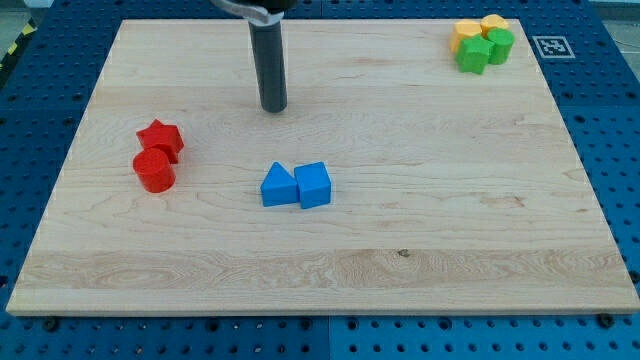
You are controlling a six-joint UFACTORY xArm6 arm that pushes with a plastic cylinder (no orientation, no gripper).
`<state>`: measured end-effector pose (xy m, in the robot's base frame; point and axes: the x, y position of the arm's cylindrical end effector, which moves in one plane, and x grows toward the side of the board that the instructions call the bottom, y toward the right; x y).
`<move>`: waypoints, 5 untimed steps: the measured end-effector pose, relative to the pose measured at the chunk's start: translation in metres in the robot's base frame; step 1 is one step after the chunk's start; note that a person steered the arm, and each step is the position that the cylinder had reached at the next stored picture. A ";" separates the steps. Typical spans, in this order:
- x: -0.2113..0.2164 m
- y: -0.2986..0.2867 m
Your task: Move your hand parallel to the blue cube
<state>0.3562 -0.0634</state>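
**Tip stands clear above the blue pair; the risk is a nudge on the way down**

My tip [273,107] rests on the wooden worktop [450,200], toward the view's top and a little to the view's left of the blue cube [314,184]. The cube sits near the middle of the board, touching a blue triangular block [279,186] on its left side in the view. There is bare wood between my tip and both blue blocks.

As for jaws, this arm has none; it ends in a plain rod, so there is nothing spread or pinching.

What could go wrong, in my judgement: to come level with the cube I must travel toward the view's bottom, and a straight run from here heads for the triangular block, which would shove it and the cube with it. Drifting too far left instead brings me toward the red star-shaped block [161,138] and the red cylinder [154,171] just below it.

The yellow [480,29] and green [484,49] blocks cluster far off at the top right, well out of the way.

No containers are in view
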 end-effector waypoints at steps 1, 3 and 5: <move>-0.019 0.012; -0.022 0.017; -0.041 0.026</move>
<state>0.3149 -0.0372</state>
